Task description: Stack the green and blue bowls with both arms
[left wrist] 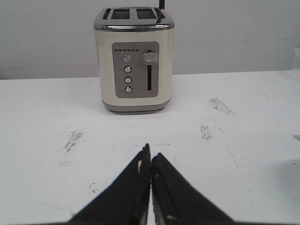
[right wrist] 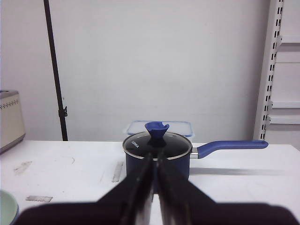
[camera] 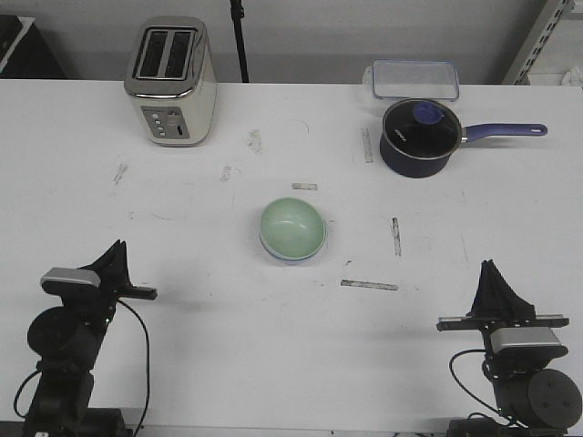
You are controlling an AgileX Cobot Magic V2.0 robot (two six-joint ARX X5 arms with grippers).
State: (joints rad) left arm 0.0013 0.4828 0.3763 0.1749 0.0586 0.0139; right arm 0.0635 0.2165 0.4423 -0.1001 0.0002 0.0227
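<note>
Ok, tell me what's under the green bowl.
The green bowl sits nested in the blue bowl; only a thin blue rim shows beneath it. The rest is covered.

I see my right gripper [right wrist: 153, 161] closed, pointing at a lidded navy saucepan [right wrist: 157, 157] on the white table [right wrist: 243, 187].

Green bowl [camera: 292, 228] nested upright in blue bowl [camera: 273, 252], only blue rim showing; mid-table.

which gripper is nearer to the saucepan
Right. The right gripper sits at the table's near right edge, straight out from the saucepan. The left gripper is at the near left edge, facing the toaster, far across from the pan.
</note>
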